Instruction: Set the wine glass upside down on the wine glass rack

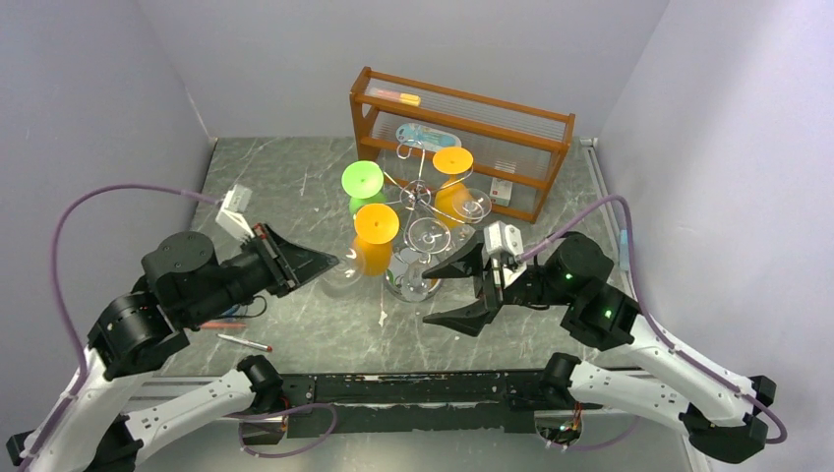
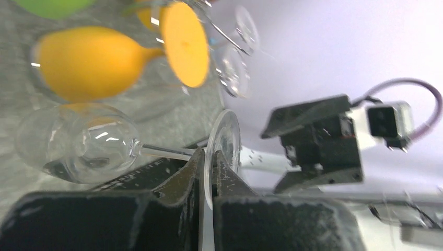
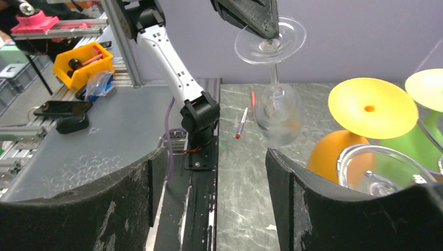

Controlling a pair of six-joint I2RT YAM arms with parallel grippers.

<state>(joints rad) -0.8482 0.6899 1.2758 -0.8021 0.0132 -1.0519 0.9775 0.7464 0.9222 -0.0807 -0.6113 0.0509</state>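
My left gripper (image 1: 329, 262) is shut on the foot of a clear wine glass (image 1: 343, 281) and holds it upside down above the table, just left of the rack. In the left wrist view the jaws (image 2: 208, 157) pinch the foot disc (image 2: 225, 137), with the bowl (image 2: 83, 145) beyond. The right wrist view shows the glass (image 3: 277, 112) hanging bowl-down. The chrome wire rack (image 1: 418, 195) stands mid-table on a round base, carrying a green glass (image 1: 362, 179), two orange glasses (image 1: 377, 224) and clear ones (image 1: 428, 237). My right gripper (image 1: 440, 292) is open and empty, right of the rack base; it also shows in its own view (image 3: 214, 162).
A brown wooden shelf unit (image 1: 462, 138) stands behind the rack. A red-tipped pen (image 1: 246, 342) lies near the left arm's base, and a white scrap (image 1: 382, 317) lies in front of the rack. Grey walls close in left, right and back.
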